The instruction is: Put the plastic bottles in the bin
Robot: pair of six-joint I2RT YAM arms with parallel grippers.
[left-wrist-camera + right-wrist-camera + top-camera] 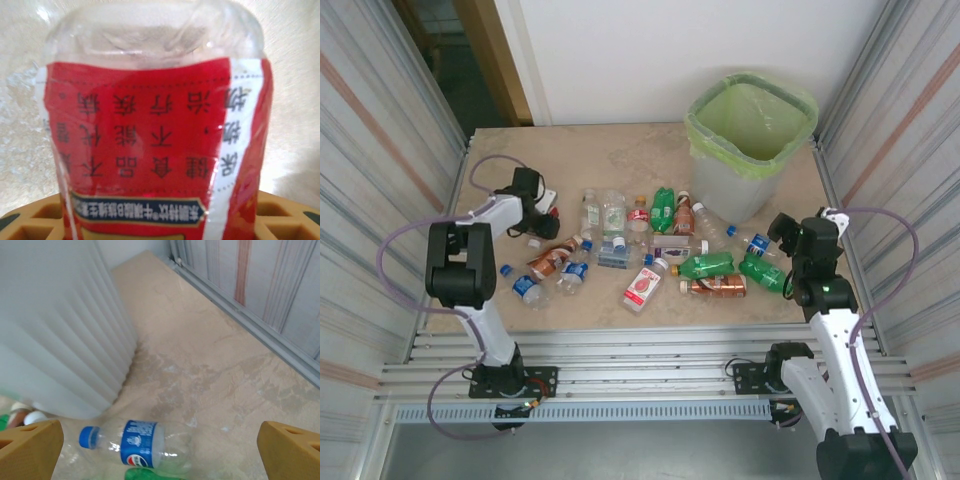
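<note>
Bin (pixel 735 188) is easily the biggest thing on the table (pixel 590 160): tall, squarish, translucent grey-white, with a light green bag folded over the rim. It's parked at the far right corner, and its ribbed wall takes up the left of the right wrist cam

Next down are the 2 arms. The left one reaches out over the left side of the table, and the right one stands along the right side

The left gripper (pixel 544 212) is down at the left end of the pile with a red-labelled bottle (pixel 150 150) between its fingers (pixel 27 222). That bottle is right up against the wrist cam, clear end at the top and red label with dark print below, with yellowish pads poking in at both bottom corners. Honestly can't tell if the jaws are actually squeezing it or just sitting either side

The right gripper (pixel 782 228) is spread wide with nothing in it, hanging just in front of the bin's near right corner

The plastic bottles (pixel 642 285), roughly 17 of them, lie scattered across the middle of the table, in front and to the left of the bin. They're a mix of clear, green and brown

A clear bottle (pixel 140 445) with a blue cap and blue label lies on its side under the right gripper, close to the foot of the bin

Smallest bits are the little caps on the bottles
</note>
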